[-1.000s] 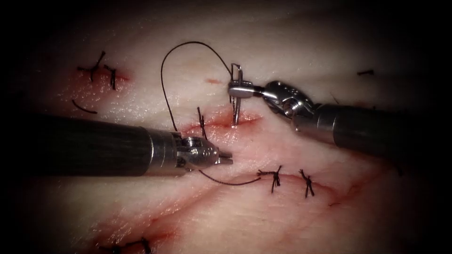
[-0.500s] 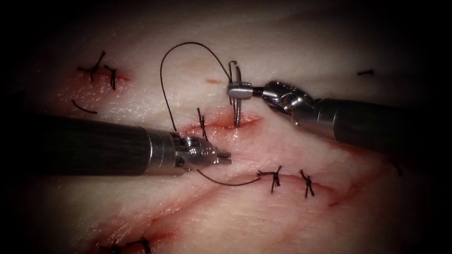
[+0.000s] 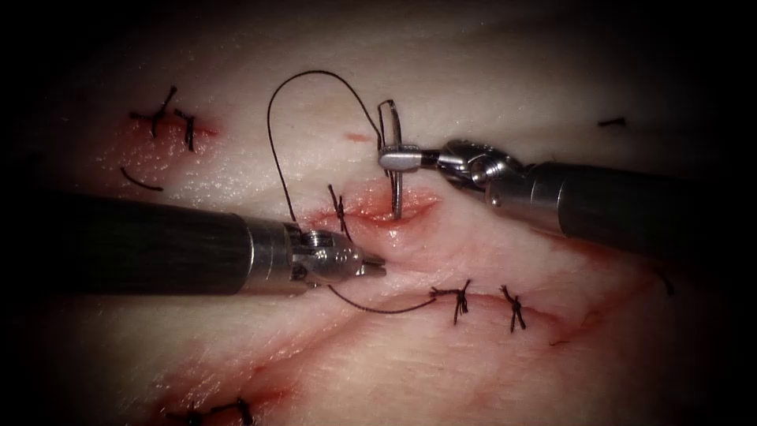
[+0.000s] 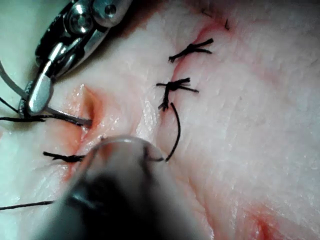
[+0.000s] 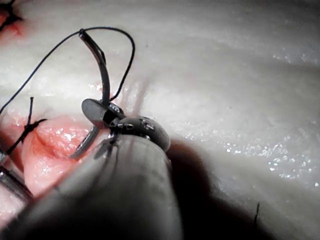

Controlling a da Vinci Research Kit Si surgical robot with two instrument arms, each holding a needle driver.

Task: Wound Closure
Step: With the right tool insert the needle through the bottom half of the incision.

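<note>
My right tool [image 3: 398, 160] is shut on the curved needle [image 3: 397, 193] near the middle of its curve. The needle stands almost upright, its tip down in the open cut [image 3: 371, 209] in the tissue [image 3: 473, 363], just right of a tied stitch [image 3: 339, 209]. Black thread [image 3: 272, 118] arcs from the needle's tail up, leftward and down behind my left tool [image 3: 377, 266]. That tool lies below the cut with its jaws shut and empty, the tip resting against the tissue. The right wrist view shows the jaws [image 5: 100, 112] clamping the needle [image 5: 102, 75]. The left wrist view shows the needle [image 4: 67, 116] entering the cut.
Two tied stitches [image 3: 461, 298] [image 3: 515, 306] close another cut lower right, with a loose thread end [image 3: 371, 306] beside them. More stitches [image 3: 169, 118] sit upper left and at the lower edge [image 3: 229, 410]. Red fluid stains the tissue around the cuts.
My right tool has shifted slightly left and turned, sinking the needle tip deeper into the cut, which gapes wider. My left tool has edged a little to the left.
</note>
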